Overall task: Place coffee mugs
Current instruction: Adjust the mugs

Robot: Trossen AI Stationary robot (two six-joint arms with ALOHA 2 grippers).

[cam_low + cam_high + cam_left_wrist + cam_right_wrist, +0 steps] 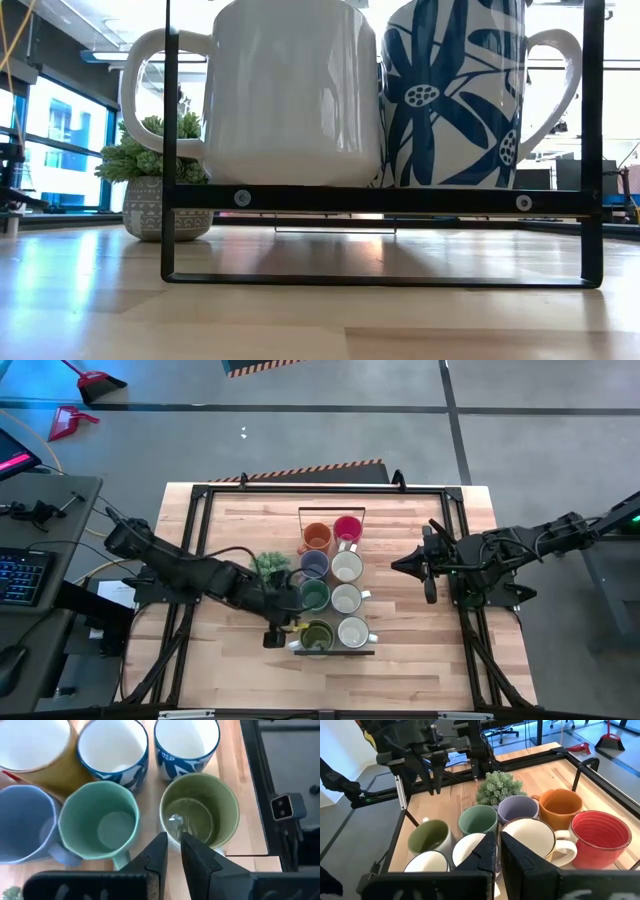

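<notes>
Several mugs stand upright in two rows in a black wire rack (330, 651) at the table's middle. The orange (317, 537) and pink-red (347, 528) mugs are at the far end. The olive-green mug (318, 635) and a white mug (353, 631) are at the near end. My left gripper (288, 632) is narrowly open and empty, just left of the olive-green mug (200, 810), with its fingertips near that mug's rim. My right gripper (402, 565) is shut and empty, to the right of the rack. The low view shows a white mug (280, 90) and a blue-flowered mug (455, 90) on the rack's bar.
A spiky green potted plant (268, 566) stands on the table just left of the rack, close behind my left arm. A black frame (200, 540) runs along the table's edges. Bare wood lies between the rack and my right gripper.
</notes>
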